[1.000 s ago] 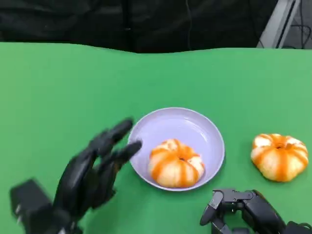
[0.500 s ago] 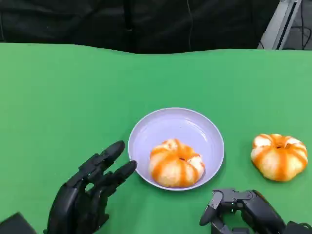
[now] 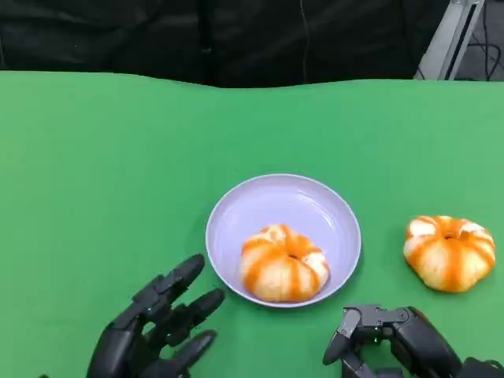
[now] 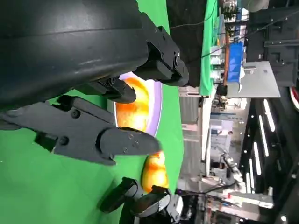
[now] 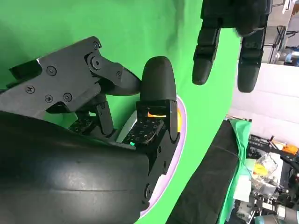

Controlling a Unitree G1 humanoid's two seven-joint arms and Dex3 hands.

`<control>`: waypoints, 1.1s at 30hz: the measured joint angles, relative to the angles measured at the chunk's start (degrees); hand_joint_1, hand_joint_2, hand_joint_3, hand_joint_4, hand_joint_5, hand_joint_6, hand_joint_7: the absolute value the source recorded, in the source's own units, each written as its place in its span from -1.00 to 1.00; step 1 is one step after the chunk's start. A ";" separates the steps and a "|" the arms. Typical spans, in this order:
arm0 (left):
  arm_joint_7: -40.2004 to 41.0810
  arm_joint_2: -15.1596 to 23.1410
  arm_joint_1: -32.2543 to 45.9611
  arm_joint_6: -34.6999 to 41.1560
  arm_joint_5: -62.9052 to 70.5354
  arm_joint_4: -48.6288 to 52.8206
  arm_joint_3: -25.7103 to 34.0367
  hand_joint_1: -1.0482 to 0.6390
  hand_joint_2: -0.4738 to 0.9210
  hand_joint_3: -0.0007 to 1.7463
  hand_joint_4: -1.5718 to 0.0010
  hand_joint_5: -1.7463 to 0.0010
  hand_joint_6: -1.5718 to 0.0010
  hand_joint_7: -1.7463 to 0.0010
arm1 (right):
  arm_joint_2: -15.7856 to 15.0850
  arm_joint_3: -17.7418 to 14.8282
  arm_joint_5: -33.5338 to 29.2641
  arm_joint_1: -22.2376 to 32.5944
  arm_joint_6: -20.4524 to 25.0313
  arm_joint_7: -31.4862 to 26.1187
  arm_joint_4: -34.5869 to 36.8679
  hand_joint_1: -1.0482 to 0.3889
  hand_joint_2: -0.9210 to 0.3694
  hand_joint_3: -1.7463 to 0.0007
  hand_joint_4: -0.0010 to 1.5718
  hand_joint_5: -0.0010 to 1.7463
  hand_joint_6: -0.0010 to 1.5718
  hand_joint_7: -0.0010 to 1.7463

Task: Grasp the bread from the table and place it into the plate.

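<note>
An orange-and-white glazed bread [image 3: 283, 264] lies in the pale lilac plate [image 3: 260, 201] at the table's middle; the left wrist view shows this bread [image 4: 133, 109] too. A second, similar bread [image 3: 450, 253] sits on the green cloth to the plate's right, and also appears in the left wrist view [image 4: 155, 171]. My left hand [image 3: 157, 327] is low at the front, left of the plate, fingers spread and holding nothing. My right hand [image 3: 394, 342] rests at the front edge, below the second bread, fingers curled in with nothing in them.
Green cloth covers the table [image 3: 118, 157], with a dark backdrop behind its far edge. A grey metal post [image 3: 449, 35] stands at the back right.
My left hand has drawn back from the plate's left rim toward the front edge and sits lower in the picture. The breads, plate and right hand stay put.
</note>
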 measured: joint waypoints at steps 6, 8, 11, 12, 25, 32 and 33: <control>2.17 -0.13 -0.03 -1.17 2.68 0.10 -0.10 0.39 1.00 -0.71 0.03 0.95 0.18 0.94 | 0.00 0.00 0.04 0.03 0.11 0.07 -0.11 0.29 -0.58 -0.02 0.03 0.68 0.10 0.23; 3.66 -0.11 -0.21 -2.13 4.38 0.43 -0.08 0.38 1.00 -0.71 -0.01 0.95 0.12 0.94 | 0.00 0.00 0.04 0.05 0.11 0.07 -0.11 0.29 -0.59 -0.02 0.03 0.68 0.10 0.24; 5.53 -0.05 -0.36 -3.01 6.27 0.94 -0.11 0.31 0.98 -0.59 -0.46 0.90 -0.40 0.92 | -0.02 0.00 0.03 0.12 0.11 0.07 -0.13 0.29 -0.59 -0.01 0.03 0.67 0.10 0.24; 6.36 0.01 -0.66 -3.51 7.16 1.35 -0.14 0.27 0.95 -0.51 -0.63 0.88 -0.59 0.93 | -0.04 0.00 0.03 0.16 0.11 0.07 -0.14 0.29 -0.59 -0.01 0.04 0.67 0.10 0.24; 10.11 0.72 -4.10 -8.93 11.08 6.48 -0.86 0.20 0.55 0.14 -0.24 -0.48 -0.39 -0.07 | -0.10 0.00 0.07 0.32 0.31 0.58 -0.46 0.27 -0.58 -0.01 0.03 0.67 0.10 0.24; 11.13 0.97 -4.25 -9.20 11.08 6.89 -1.37 0.20 0.55 0.14 -0.24 -0.48 -0.38 -0.09 | -0.10 0.00 0.08 0.34 0.35 0.72 -0.50 0.27 -0.59 -0.01 0.03 0.68 0.10 0.23; 11.23 1.00 -4.27 -9.21 11.08 6.89 -1.48 0.20 0.55 0.14 -0.24 -0.48 -0.38 -0.09 | -0.10 -0.01 0.08 0.34 0.36 0.72 -0.51 0.27 -0.59 -0.01 0.03 0.68 0.10 0.23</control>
